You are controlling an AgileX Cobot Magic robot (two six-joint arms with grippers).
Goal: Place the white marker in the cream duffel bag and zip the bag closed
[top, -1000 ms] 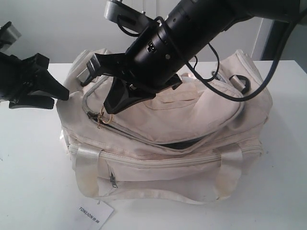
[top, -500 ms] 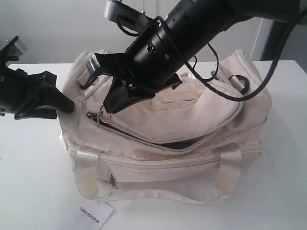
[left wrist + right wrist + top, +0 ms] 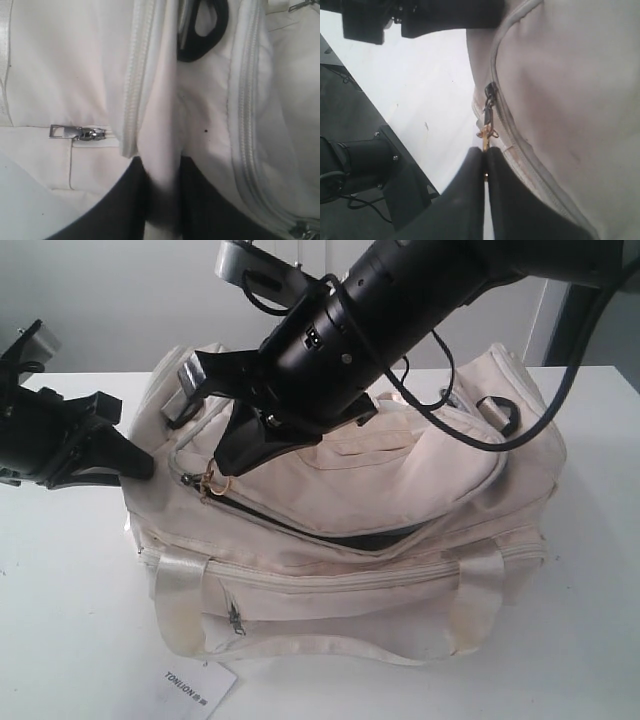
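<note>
Duffel bag on the table, hang tag in front.

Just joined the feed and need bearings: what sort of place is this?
Probably a lab or test bench rather than a home: a white table, a plain white wall behind it, and a bag with a paper tag.

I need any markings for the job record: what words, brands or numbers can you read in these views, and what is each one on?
"TONIION": dark print on the white paper tag, which lies on the table beside the bag. The small characters after it are too blurred to read.
Nothing else readable shows in any view.
</note>
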